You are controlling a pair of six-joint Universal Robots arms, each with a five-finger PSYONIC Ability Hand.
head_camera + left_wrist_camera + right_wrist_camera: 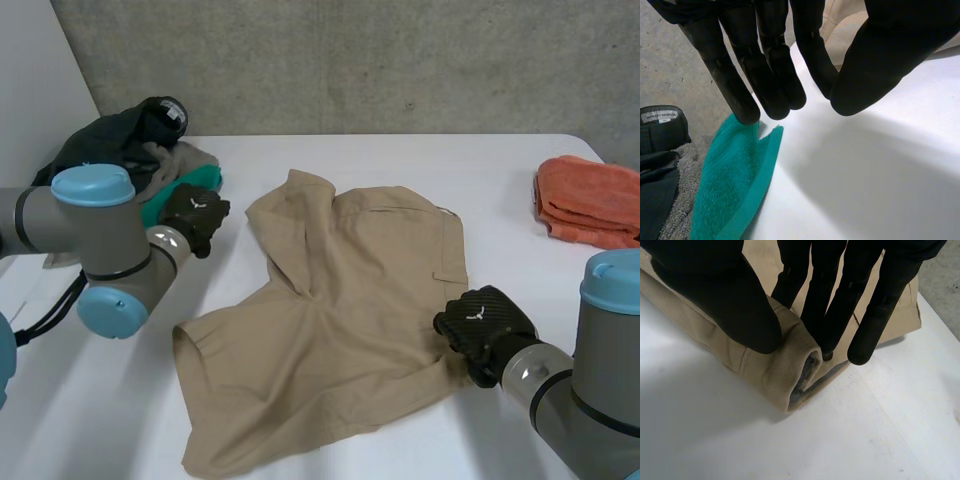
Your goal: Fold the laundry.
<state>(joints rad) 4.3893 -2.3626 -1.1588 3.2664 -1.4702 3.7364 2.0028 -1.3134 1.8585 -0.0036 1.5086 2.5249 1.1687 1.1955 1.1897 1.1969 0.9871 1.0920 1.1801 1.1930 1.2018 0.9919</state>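
A tan pair of shorts [340,320] lies spread and creased on the middle of the white table [400,160]. My right hand [487,322] is at the shorts' right edge. In the right wrist view, its thumb [725,295] and fingers pinch a rolled fold of the tan cloth [785,370] there. My left hand [196,216] hovers left of the shorts, apart from them, beside a teal towel [205,177]. Its fingers [775,75] are drawn in toward the thumb with nothing between them, over bare table, the tan cloth [845,35] lying beyond them.
A pile of laundry sits at the back left: a dark garment [110,140], a grey towel [680,200] and the teal towel [735,175]. A folded orange towel [590,200] lies at the back right. A concrete wall runs behind the table.
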